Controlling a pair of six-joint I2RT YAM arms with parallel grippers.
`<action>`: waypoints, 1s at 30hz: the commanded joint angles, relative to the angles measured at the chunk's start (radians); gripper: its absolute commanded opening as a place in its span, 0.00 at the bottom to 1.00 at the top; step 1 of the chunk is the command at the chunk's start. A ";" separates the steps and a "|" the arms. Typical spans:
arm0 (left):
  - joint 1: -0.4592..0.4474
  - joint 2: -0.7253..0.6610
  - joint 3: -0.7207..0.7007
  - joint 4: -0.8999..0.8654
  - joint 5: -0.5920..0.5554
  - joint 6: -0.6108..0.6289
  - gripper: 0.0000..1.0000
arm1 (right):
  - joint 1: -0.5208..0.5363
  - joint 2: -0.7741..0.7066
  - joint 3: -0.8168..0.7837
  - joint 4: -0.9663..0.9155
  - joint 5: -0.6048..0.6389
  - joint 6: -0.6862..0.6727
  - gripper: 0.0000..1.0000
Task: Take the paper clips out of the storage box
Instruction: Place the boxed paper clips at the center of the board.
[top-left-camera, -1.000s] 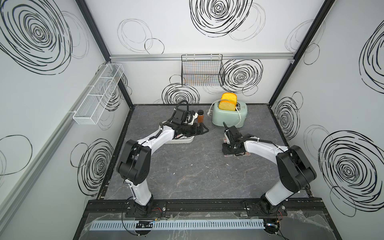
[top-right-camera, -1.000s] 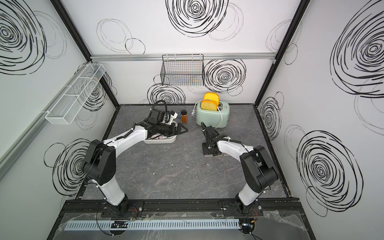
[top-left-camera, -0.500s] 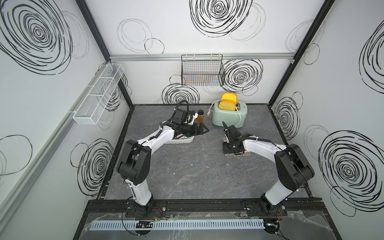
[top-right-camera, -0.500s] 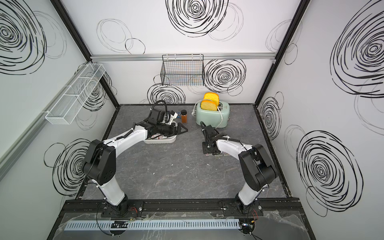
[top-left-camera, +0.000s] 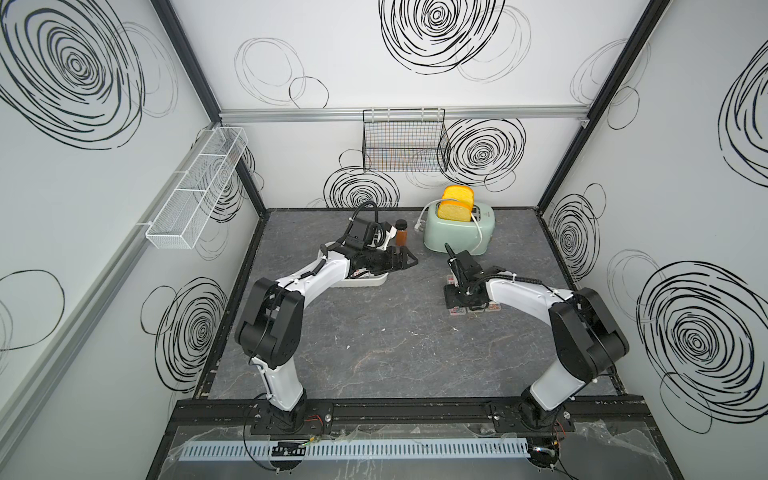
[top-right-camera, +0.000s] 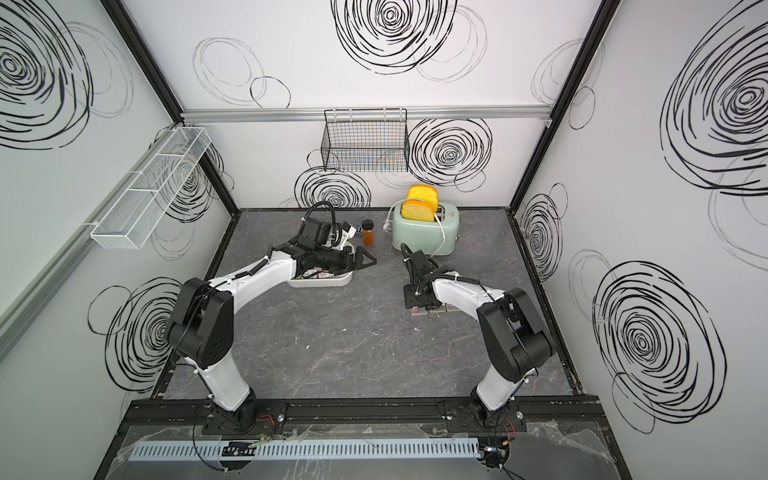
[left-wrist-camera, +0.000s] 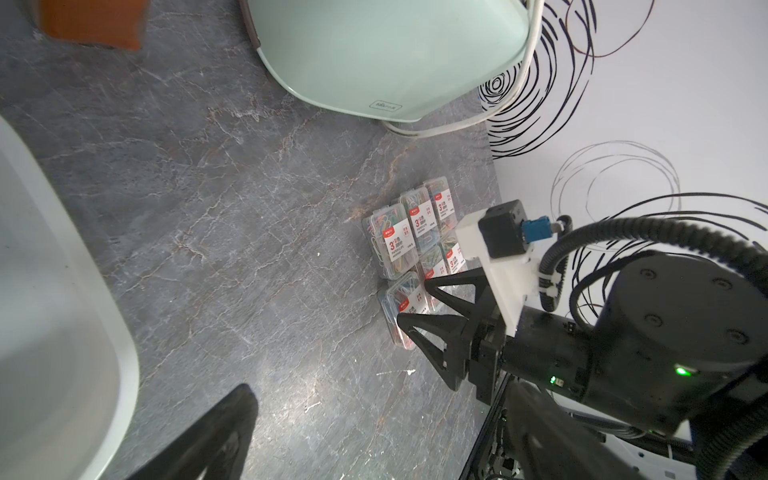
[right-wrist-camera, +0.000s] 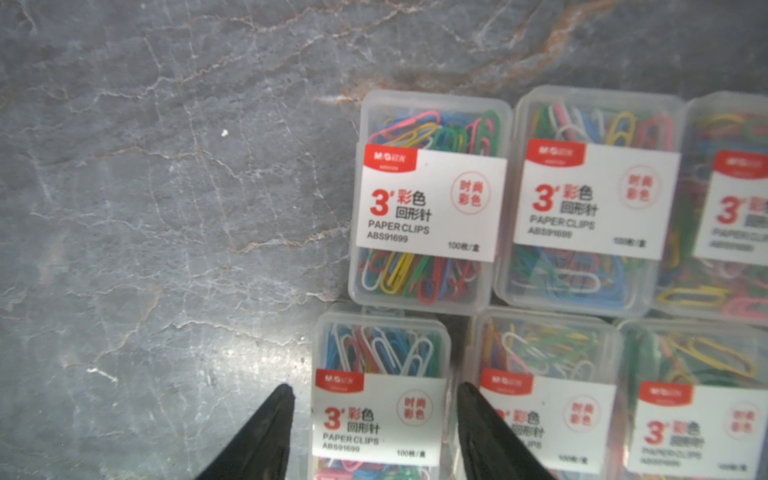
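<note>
Two robot arms reach over a dark stone-patterned counter. The right pincer points down at a block of paper clips. These are flat clear cases with white-and-red labels, laid side by side on the counter at about 6 o'clock from a mint toaster. Its jaws stand partly apart on either side of one case at the block's edge. A strip of bare counter shows between one finger and that case, so it looks set down rather than gripped. The jaws span the case's short width, and its long axis runs the way the fingers point. The storage box, a shallow white tub, sits well apart at about 9 o'clock from the block. The left pincer hangs over the box's 3 o'clock end, jaws spread wide and empty. A few more labelled cases show inside the box beneath that arm, but how many cannot be told. The left arm looks much the nearer to them. They lie at about 8 o'clock from its fingertips.
</note>
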 joint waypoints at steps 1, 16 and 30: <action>-0.004 0.006 0.027 0.029 0.012 -0.003 0.99 | 0.007 -0.009 0.032 -0.030 0.016 0.006 0.65; 0.048 -0.057 -0.003 0.023 -0.067 -0.005 0.98 | 0.033 -0.010 0.106 -0.032 -0.103 -0.059 0.61; 0.071 -0.096 -0.049 0.038 -0.097 -0.022 0.99 | 0.095 0.099 0.104 -0.012 -0.194 -0.069 0.60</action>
